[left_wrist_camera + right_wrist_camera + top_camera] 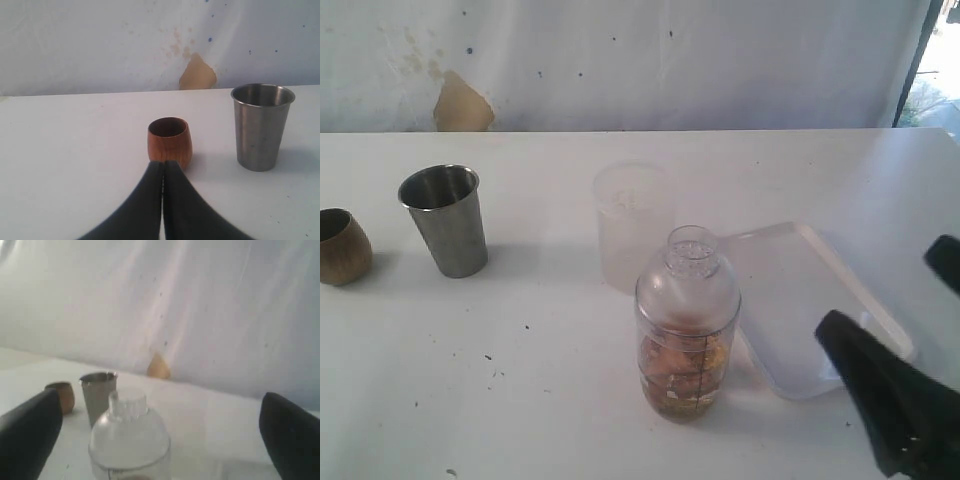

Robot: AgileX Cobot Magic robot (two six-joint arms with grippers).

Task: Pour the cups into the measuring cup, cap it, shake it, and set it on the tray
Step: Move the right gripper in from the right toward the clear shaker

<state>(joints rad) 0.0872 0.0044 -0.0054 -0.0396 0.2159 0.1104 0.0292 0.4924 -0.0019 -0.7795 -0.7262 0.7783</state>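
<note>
The measuring cup [687, 325], with a clear domed cap on it and orange-brown contents at the bottom, stands on the table against the left edge of the white tray [820, 290]. My right gripper [880, 290] hangs open to its right, over the tray's near end, holding nothing. In the right wrist view the capped measuring cup [129, 435] sits between the widely spread fingers [30, 435]. The steel tumbler [447, 220] and the wooden cup [340, 247] stand upright at the left. My left gripper [162, 164] is shut and empty, its tips well back from the wooden cup [170, 140], with the tumbler [261, 127] beside it.
A frosted unmarked cup [632, 225] stands just behind the measuring cup. A white backdrop with a tan patch [462, 105] closes off the table's far edge. Bare tabletop lies between the tumbler and the measuring cup.
</note>
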